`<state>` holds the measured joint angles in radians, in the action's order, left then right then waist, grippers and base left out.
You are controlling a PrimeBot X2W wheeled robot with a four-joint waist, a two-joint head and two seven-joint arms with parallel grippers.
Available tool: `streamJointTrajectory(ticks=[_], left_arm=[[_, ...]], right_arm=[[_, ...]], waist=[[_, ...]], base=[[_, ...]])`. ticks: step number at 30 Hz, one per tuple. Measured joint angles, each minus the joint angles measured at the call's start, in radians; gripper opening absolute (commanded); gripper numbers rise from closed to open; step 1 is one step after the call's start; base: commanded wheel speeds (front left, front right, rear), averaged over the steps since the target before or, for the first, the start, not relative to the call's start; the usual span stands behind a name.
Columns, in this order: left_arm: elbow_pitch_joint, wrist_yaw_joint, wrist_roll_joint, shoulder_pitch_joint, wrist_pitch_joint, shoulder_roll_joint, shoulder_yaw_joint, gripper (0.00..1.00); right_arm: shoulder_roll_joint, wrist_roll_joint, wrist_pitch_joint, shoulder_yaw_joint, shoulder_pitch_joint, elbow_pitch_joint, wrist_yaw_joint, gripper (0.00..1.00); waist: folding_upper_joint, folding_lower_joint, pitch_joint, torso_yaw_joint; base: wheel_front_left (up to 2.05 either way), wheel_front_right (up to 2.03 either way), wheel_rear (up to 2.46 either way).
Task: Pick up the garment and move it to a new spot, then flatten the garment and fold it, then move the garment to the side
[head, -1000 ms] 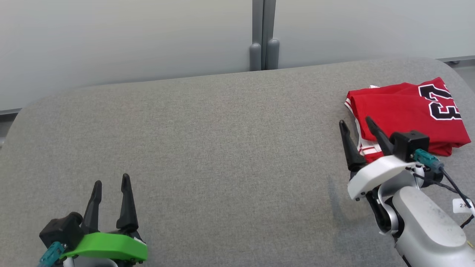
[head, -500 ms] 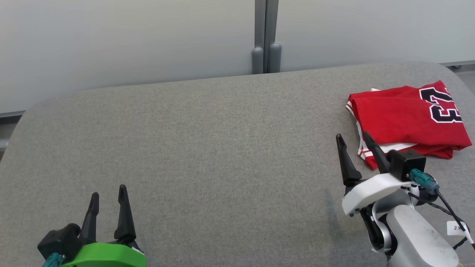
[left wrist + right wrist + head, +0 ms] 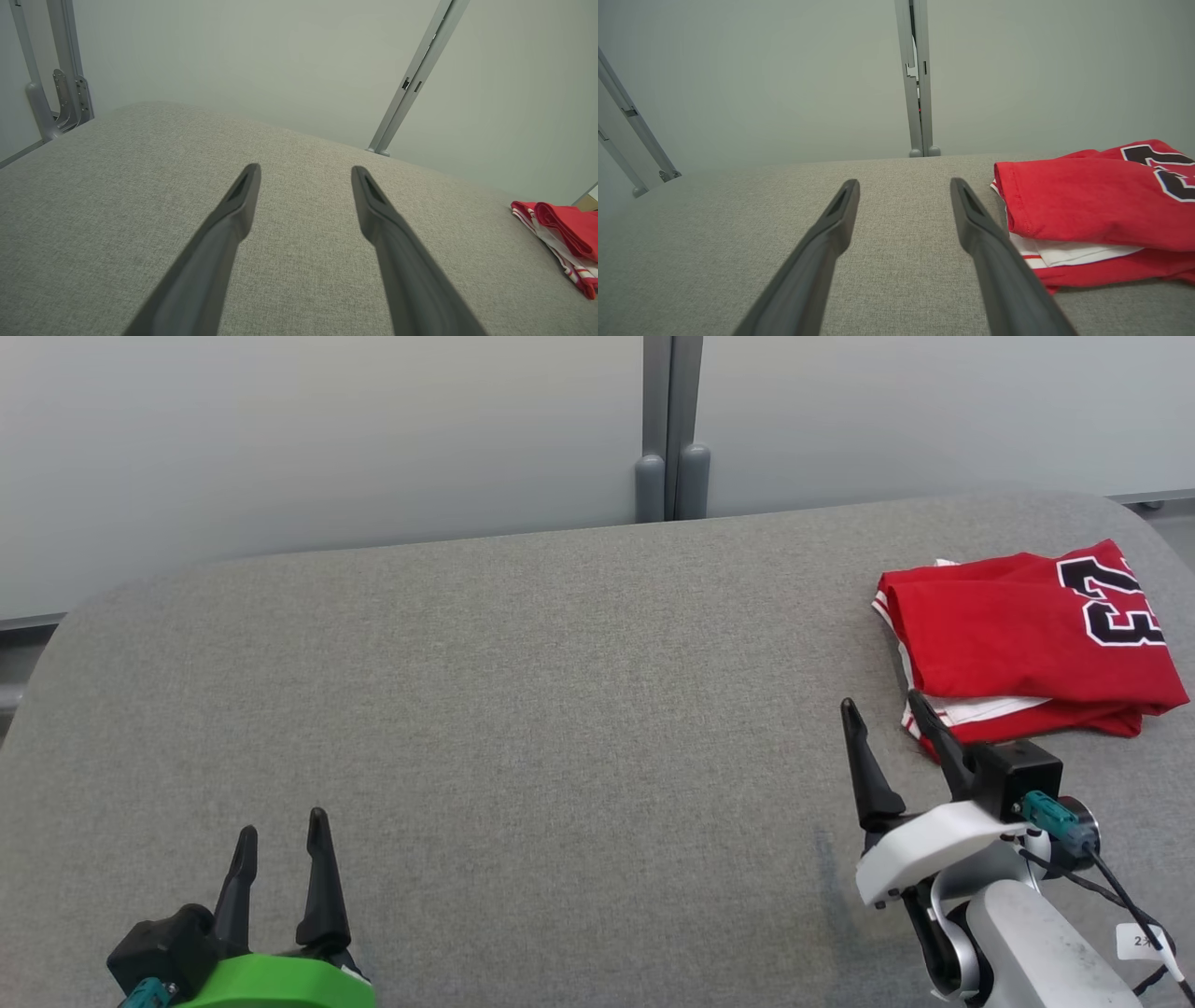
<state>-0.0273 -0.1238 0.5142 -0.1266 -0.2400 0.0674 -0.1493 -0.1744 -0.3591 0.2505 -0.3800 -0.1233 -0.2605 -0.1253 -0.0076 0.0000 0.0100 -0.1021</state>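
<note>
Hovering at lower left, left gripper (image 3: 282,822) has jaws spread and empty over the grey table (image 3: 560,709). Right gripper (image 3: 882,700) sits at lower right, jaws also apart and empty. Folded red shirt (image 3: 1018,625) lies at the table's far right, number up, its near corner just beside the right gripper's outer finger.

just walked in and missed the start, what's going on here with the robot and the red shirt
A two-armed robot is at a grey padded table. The red jersey lies folded near the table's right edge, and nothing is holding it. The right gripper is open beside the jersey's near left corner. The left gripper is open over bare table at the near left. The fold and the move aside look done.
</note>
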Motion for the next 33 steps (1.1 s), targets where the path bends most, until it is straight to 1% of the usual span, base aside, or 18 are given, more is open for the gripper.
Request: streamJointTrajectory(ticks=[4, 21, 22, 27, 31, 33], left_arm=[[0.002, 0.000, -0.011, 0.000, 0.000, -0.003, -0.002, 1.00], [0.003, 0.000, -0.039, 0.000, -0.007, -0.010, -0.002, 1.00], [0.000, 0.000, -0.041, 0.000, -0.007, -0.011, -0.003, 0.00], [-0.056, 0.000, -0.040, -0.001, -0.007, -0.023, -0.016, 0.00], [-0.058, 0.002, -0.020, -0.002, -0.006, -0.023, -0.016, 0.00], [-0.058, 0.010, -0.002, -0.002, 0.002, -0.023, -0.016, 0.00]], right_arm=[[0.014, 0.010, 0.000, 0.007, 0.014, 0.006, 0.000, 1.00], [0.034, 0.053, 0.000, 0.026, 0.035, 0.030, 0.000, 1.00], [0.037, 0.052, 0.000, 0.026, 0.036, 0.028, 0.001, 0.00], [0.052, 0.051, -0.002, 0.015, 0.085, -0.018, 0.002, 0.00], [0.052, 0.033, -0.005, 0.021, 0.096, -0.020, 0.008, 0.00], [0.053, 0.010, -0.005, 0.025, 0.096, -0.018, 0.013, 0.00]], waist=[[0.0000, 0.0000, 0.000, 0.001], [0.0000, 0.0000, -0.002, 0.005], [0.0000, 0.0000, -0.002, 0.005], [0.0000, 0.0000, -0.002, 0.005], [0.0000, 0.0000, -0.002, 0.007], [0.0001, 0.0000, -0.002, 0.009]], base=[[0.00, 0.00, 0.00], [0.00, 0.00, 0.00], [0.00, 0.00, 0.00], [0.00, 0.00, 0.00], [0.00, 0.00, 0.00], [0.00, 0.00, 0.00]])
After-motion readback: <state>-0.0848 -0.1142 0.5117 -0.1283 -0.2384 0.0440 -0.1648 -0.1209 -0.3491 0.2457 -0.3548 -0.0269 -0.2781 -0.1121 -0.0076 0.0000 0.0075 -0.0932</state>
